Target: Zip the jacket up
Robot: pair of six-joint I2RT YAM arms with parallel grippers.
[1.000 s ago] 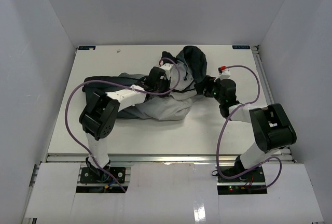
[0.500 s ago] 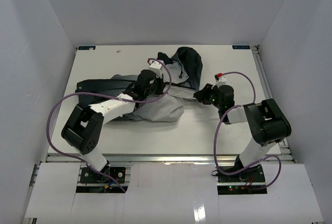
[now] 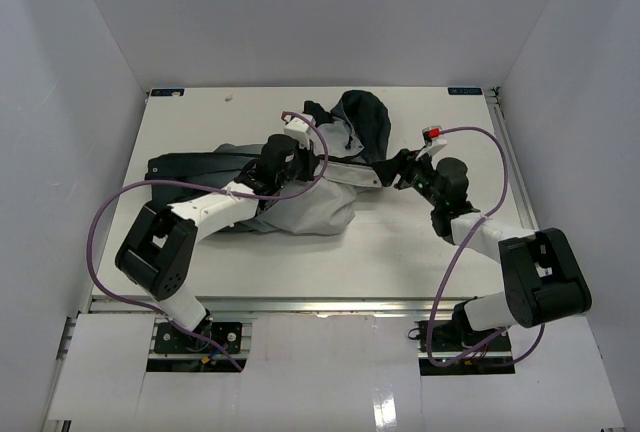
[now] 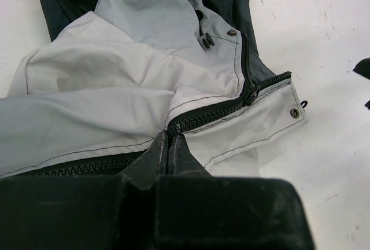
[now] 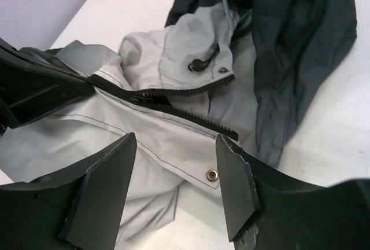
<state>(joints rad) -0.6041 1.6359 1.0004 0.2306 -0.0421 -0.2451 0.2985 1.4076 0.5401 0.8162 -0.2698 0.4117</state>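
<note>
Left end effector [image 4: 168, 141] pinches the jacket [image 4: 104, 88] at its zipper [image 4: 214, 111]; right end effector [image 5: 176, 146], partly open, probably grips the slider [image 4: 250, 95] next.

- Left arm [image 3: 212, 202] and right arm [image 3: 488, 234] are built of white links, black joints.
- Purple cables [image 3: 97, 237] are looped along both.
- Right gripper [image 5: 176, 139] is fitted with black fingers [image 5: 101, 195].

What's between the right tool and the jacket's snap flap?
Only bare table; the left wrist view shows that strip between the jacket's grey snap flap and the open right tool.
</note>
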